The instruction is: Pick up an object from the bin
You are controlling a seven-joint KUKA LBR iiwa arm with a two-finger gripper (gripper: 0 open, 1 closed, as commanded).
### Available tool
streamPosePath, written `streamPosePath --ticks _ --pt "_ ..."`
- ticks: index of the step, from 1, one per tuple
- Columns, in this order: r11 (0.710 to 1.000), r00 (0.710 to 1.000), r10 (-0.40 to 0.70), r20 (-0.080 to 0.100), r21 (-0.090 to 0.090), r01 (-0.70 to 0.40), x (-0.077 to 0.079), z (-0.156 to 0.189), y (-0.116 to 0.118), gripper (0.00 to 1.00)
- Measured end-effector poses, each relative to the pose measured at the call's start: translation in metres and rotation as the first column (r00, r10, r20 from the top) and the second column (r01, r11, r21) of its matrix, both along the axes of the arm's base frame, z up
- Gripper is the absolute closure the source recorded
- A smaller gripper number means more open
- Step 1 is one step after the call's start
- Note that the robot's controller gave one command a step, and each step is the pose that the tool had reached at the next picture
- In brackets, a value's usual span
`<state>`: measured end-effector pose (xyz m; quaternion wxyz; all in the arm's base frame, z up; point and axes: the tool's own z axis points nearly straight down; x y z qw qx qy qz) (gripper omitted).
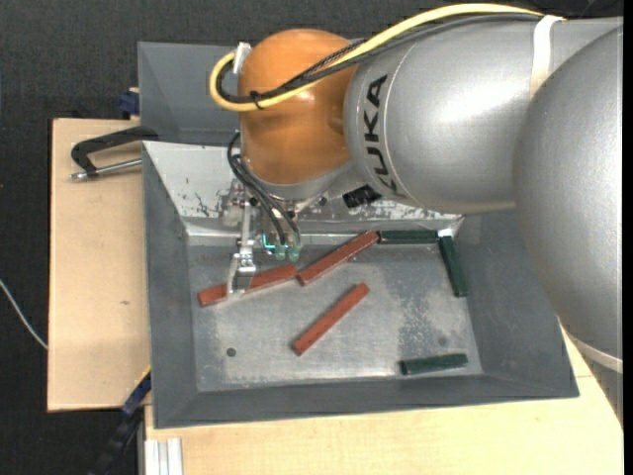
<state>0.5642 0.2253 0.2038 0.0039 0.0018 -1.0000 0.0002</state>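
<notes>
Claw: I have the claw (244,273) low in the left half of the bin (168,364), hanging under the orange wrist cover (292,107). I cannot tell from my view whether it is open or closed.
Thing below it: the left red-brown bar (269,281) lies flat on the bin floor toward the left wall. The claw's tip stands on it or just above it, left of the bar's middle. I do not see the bar gripped.
Long axis: this bar runs nearly across my view, with its left end a little lower than its right. I judge that the closing line has to cross that axis, from the far wall toward the near wall.
Nearest neighbour: the middle red-brown bar (338,256) begins just beside the first bar's right end, perhaps touching it, and rises to the right.
Others: the lower red-brown bar (330,318) lies apart, nearer the near wall. Three dark green bars (432,364) lie well off on the right side.
Stage: I read this as the point of the grasp, with nothing lifted yet.
Risk: the claw is off-centre, so the bar may tilt when raised, and its right end could nudge the neighbour.
</notes>
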Motion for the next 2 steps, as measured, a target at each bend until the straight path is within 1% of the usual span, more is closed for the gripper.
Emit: streamPosePath --ticks 1,2 --pt "1.0 1.0 -0.003 0.008 0.002 0.003 0.002 0.005 -0.001 0.0" --pt "0.999 0.999 0.045 0.015 0.004 -0.045 0.003 -0.045 -0.006 0.0"
